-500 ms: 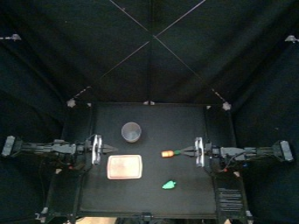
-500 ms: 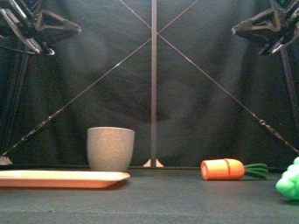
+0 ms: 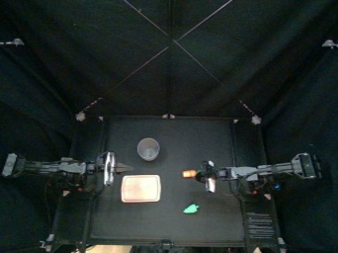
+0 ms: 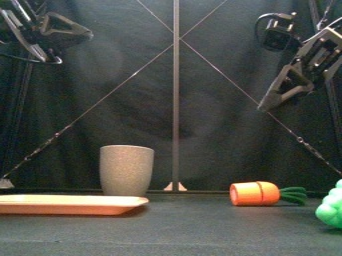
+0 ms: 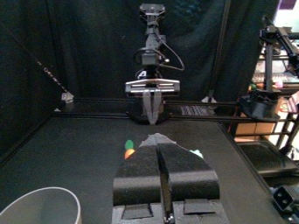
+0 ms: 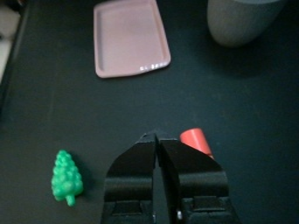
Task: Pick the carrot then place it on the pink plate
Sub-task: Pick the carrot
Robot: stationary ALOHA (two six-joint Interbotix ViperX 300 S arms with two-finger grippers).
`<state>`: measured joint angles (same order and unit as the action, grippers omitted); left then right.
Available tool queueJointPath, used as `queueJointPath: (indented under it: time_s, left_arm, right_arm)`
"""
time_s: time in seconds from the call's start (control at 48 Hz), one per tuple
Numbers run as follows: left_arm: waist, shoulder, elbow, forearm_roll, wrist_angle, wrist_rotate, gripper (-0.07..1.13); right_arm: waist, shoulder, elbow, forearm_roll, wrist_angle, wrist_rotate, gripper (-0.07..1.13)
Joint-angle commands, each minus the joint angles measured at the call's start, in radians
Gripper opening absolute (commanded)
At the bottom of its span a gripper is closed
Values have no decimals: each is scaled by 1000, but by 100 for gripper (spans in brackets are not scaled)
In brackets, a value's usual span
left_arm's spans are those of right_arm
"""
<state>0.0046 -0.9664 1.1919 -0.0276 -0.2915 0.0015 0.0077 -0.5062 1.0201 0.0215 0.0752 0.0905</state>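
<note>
Carrot [image 3: 189, 174] lies on the table [image 3: 224, 138] in the top view, at 2 o'clock from the pink plate [image 3: 140, 188], with the right gripper [image 3: 208, 171] near its 3 o'clock. Front view: the carrot is untouched, that gripper high at its 12 o'clock. Left wrist view: the left gripper [image 5: 159, 144] has its jaws pressed together and rests apart. Right wrist view: jaws closed to a seam beside the carrot. By my judgement opening, grasping, carrying and placing all remain.

A robot lab booth: black curtains [image 3: 169, 59], black table [image 3: 172, 222].
</note>
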Motion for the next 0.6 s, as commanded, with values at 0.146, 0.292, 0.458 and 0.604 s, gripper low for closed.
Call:
queueJointPath:
  time_s: [0.146, 0.292, 0.458, 0.604]
  left_arm:
    - [3, -2, -12, 2, -6, 0, -3]
    - [3, -3, -3, 2, -6, 2, -3]
    - [5, -3, 3, 0, -6, 2, -3]
    - [3, -3, 3, 2, -6, 2, -3]
  right_arm:
    - [-32, 91, -71, -23, 87, 6, 40]
    - [-74, 106, -55, -18, 87, 8, 77]
    - [-115, 123, -49, -15, 69, 8, 107]
    - [-135, 144, -48, -15, 63, 6, 104]
